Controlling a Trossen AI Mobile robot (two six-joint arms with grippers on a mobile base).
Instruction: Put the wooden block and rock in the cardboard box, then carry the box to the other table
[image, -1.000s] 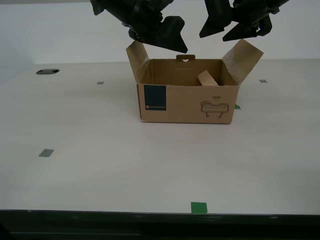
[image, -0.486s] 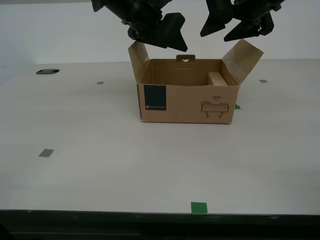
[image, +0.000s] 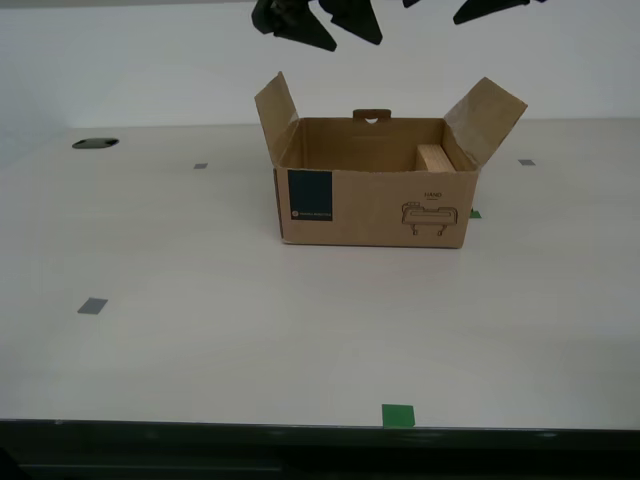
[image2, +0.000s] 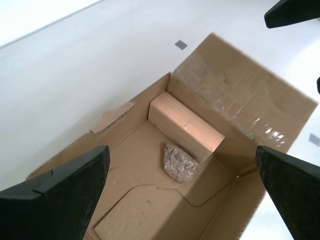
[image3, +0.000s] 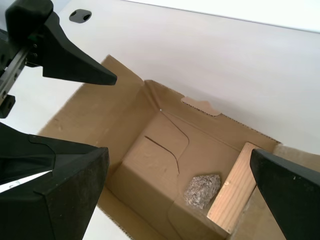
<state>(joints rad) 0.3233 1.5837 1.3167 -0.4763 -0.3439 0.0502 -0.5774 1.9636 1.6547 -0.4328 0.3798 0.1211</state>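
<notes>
Black and spread wide, the fingers (image2: 55, 192) of my second gripper (image2: 182, 192) hung above the open cardboard box (image: 372, 195) with nothing between them, looking straight down into it. My first gripper (image3: 180, 200) was just as wide apart and just as empty, also poised over the box, and one finger of the other arm showed beside it in its view. In the exterior view only the dark tips of both arms (image: 310, 22) showed, high above the box and clear of its flaps. Inside the box, the wooden block (image2: 184, 126) lay flat on the floor of the carton, pressed along one end wall beneath the flap that carried shiny clear tape (image2: 235, 102). From the exterior view that was the box's end toward the view's right, where the block's pale end peeked over the front wall. The rock (image2: 178, 162), a small speckled lump, sat on the box floor just beside the block's long face, touching or nearly touching it; I could not tell which. The rest of the box floor showed only its folded bottom panels. The box stood upright on the smooth off-white tabletop (image: 200, 330), both end flaps raised, its dark teal label (image: 309, 194) and line drawing (image: 430, 217) on the front wall. Small grey and green tape marks (image: 397, 414) dotted the tabletop around the box, and a black hole (image: 95, 143) lay well apart from it.
</notes>
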